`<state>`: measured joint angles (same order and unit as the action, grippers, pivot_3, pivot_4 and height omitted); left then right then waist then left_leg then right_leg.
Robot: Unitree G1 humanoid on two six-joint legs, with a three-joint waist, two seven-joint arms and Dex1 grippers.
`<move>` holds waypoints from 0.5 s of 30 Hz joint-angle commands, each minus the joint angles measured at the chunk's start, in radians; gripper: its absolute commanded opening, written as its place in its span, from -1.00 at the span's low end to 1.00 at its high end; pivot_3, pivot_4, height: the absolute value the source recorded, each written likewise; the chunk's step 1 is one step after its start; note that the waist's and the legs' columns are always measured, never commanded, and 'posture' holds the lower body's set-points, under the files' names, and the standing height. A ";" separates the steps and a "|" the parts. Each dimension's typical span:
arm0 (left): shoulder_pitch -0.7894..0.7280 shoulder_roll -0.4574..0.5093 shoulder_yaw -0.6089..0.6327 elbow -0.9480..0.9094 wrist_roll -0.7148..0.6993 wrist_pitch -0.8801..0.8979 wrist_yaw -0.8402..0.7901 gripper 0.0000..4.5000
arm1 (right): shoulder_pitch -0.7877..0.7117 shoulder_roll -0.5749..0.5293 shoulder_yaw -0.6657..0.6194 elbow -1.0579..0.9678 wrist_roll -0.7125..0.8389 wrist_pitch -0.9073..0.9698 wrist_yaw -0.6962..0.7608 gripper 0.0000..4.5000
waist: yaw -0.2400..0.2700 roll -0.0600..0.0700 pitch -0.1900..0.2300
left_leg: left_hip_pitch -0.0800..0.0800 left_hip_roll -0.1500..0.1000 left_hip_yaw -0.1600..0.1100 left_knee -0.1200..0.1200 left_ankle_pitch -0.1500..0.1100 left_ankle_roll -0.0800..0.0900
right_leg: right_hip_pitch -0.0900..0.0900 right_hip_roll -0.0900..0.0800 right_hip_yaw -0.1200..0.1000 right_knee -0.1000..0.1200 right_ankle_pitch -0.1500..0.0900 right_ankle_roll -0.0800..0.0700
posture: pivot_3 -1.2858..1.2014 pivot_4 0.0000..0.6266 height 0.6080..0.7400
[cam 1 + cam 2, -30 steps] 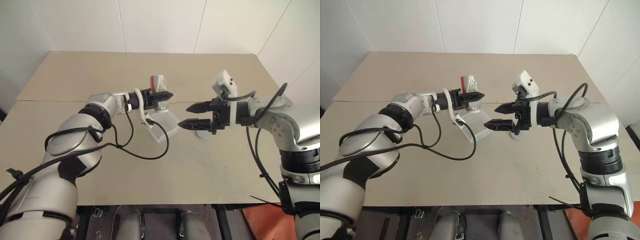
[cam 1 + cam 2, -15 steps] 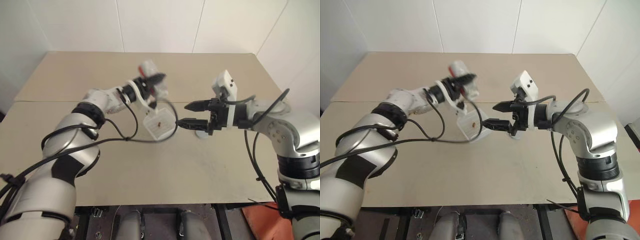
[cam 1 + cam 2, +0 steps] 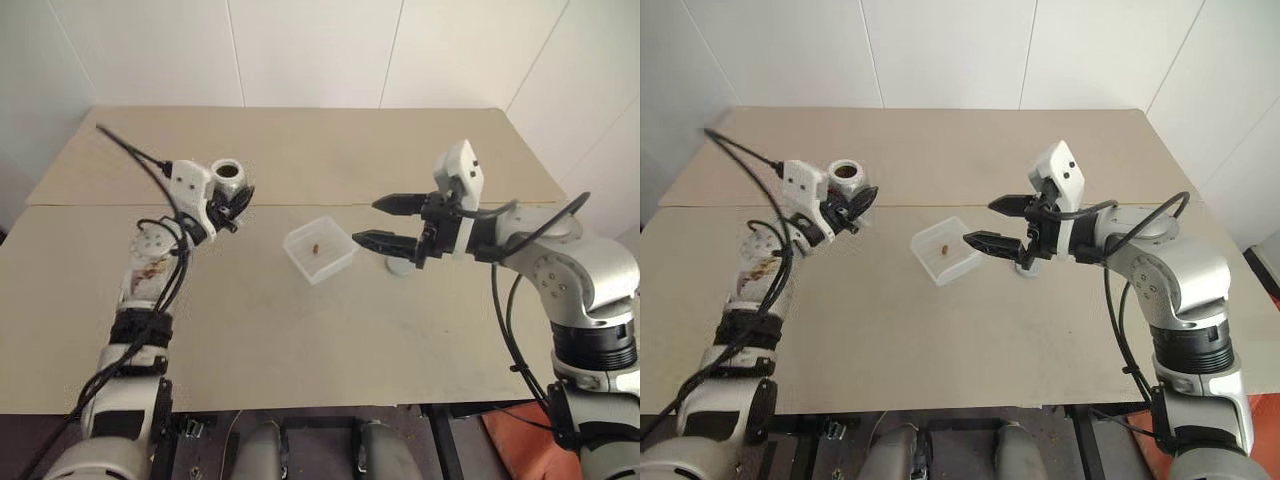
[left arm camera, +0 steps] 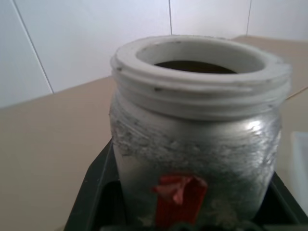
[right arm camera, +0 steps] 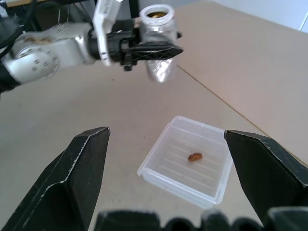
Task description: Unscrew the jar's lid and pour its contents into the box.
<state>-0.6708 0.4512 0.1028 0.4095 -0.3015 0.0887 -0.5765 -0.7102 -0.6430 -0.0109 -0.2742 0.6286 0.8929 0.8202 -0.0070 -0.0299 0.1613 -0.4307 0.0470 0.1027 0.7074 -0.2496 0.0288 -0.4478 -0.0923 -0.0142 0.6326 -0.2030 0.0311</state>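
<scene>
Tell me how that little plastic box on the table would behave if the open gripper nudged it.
The box looks thin-walled and translucent, so it is probably very light and would likely slide rather than resist. It is shallow and wide, so tipping seems unlikely. The tiny reddish-brown piece lying loose inside might skitter about.

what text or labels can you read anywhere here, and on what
No readable text, number or brand anywhere.
Jar: a red patch of tape, no lettering on it.
Box: plain, no print; one small brown piece lies inside.
Lid: mostly hidden behind the right gripper, no marking visible.
</scene>
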 commanded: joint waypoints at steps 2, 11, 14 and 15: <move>0.064 -0.051 0.010 -0.019 -0.001 -0.037 0.001 -0.14 | -0.028 0.015 -0.033 -0.001 0.001 -0.033 -0.026 0.98 | 0.002 0.000 0.000 | 0.008 0.000 0.000 0.000 -0.005 0.009 | 0.009 0.000 -0.001 -0.002 0.000 0.000 | 0.03 -0.52 1.00; 0.043 -0.112 -0.019 0.151 0.089 -0.137 0.022 0.18 | -0.040 0.019 -0.029 0.000 0.005 -0.034 -0.033 1.00 | 0.017 0.000 0.000 | 0.011 -0.001 0.000 0.000 -0.005 0.009 | 0.010 0.000 0.000 -0.003 0.001 -0.001 | 0.03 -0.52 1.00; 0.062 -0.100 -0.024 0.139 0.101 -0.129 0.008 0.57 | -0.039 0.018 -0.027 0.000 0.004 -0.033 -0.034 1.00 | 0.016 0.000 0.000 | 0.012 -0.001 0.000 0.000 -0.005 0.009 | 0.011 0.000 0.000 -0.003 0.002 -0.002 | 0.03 -0.52 1.00; 0.076 -0.094 -0.022 0.122 0.104 -0.127 0.005 0.74 | -0.038 0.017 -0.027 -0.001 0.005 -0.032 -0.035 1.00 | 0.016 0.000 0.000 | 0.011 0.000 0.000 0.000 -0.005 0.009 | 0.010 0.000 0.000 -0.003 0.002 -0.002 | 0.03 -0.52 1.00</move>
<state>-0.6064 0.3414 0.0793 0.5737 -0.2016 -0.0372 -0.5638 -0.7305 -0.6189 -0.0113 -0.2530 0.6291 0.8836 0.7852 0.0092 -0.0299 0.1613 -0.4194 0.0467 0.1026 0.7075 -0.2550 0.0377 -0.4374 -0.0925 -0.0145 0.6295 -0.2014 0.0296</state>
